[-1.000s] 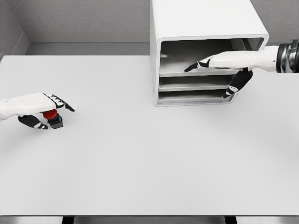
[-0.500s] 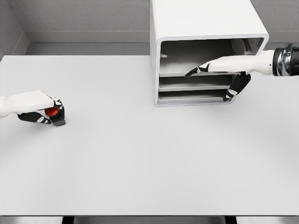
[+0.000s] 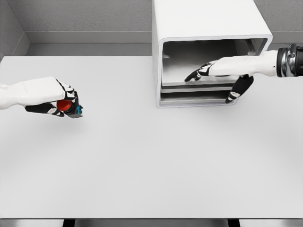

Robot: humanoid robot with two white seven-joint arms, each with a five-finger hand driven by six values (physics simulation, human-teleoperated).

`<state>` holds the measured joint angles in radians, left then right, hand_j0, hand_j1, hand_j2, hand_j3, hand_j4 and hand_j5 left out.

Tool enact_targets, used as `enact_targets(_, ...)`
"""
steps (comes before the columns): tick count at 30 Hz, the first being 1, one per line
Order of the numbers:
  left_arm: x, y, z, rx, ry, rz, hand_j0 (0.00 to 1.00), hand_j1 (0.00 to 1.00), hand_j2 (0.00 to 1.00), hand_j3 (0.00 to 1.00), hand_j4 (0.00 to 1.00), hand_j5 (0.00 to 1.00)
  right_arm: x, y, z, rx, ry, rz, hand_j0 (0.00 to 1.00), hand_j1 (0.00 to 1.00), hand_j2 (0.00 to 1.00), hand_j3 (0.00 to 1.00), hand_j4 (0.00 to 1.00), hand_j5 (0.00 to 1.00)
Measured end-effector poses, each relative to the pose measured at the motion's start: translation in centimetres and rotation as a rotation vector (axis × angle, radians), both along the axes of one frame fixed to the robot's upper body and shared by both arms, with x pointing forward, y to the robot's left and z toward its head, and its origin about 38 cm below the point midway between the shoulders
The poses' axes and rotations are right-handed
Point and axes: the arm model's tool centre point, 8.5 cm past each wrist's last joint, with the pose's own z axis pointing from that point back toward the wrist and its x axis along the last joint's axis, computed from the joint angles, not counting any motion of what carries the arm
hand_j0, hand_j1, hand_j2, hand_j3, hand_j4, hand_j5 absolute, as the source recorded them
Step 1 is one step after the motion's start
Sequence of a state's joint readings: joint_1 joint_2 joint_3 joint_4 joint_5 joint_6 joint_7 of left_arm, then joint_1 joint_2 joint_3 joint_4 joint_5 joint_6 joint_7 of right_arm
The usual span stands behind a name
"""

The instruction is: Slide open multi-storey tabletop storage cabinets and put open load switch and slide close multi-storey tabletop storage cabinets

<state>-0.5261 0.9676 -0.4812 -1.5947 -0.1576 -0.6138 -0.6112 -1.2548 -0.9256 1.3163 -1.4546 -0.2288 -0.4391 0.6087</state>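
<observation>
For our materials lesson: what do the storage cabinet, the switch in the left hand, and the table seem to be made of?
Storage cabinet: probably moulded plastic or painted metal; smooth matte white, rounded edges.
Switch, held in the left hand: likely plastic; glossy red button, dark body.
Table: uncertain, laminate-like; flat, matte, uniform pale grey.

Bright, even, shadow-soft simulator light on the white table [image 3: 151,165] (sharp throughout, no glare or blur).
</observation>
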Motion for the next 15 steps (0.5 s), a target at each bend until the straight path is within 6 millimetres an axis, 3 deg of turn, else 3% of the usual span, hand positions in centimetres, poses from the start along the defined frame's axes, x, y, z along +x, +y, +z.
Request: enact_targets(15,0.3,-0.9,2.0,-0.025,-0.043,-0.027,0.38,0.38,0.38,0.38,0.38,0.38,-1.1,0.7,-0.3,0.035,0.027,0.066,1.0,1.0,1.0,1.0,1.0,1.0)
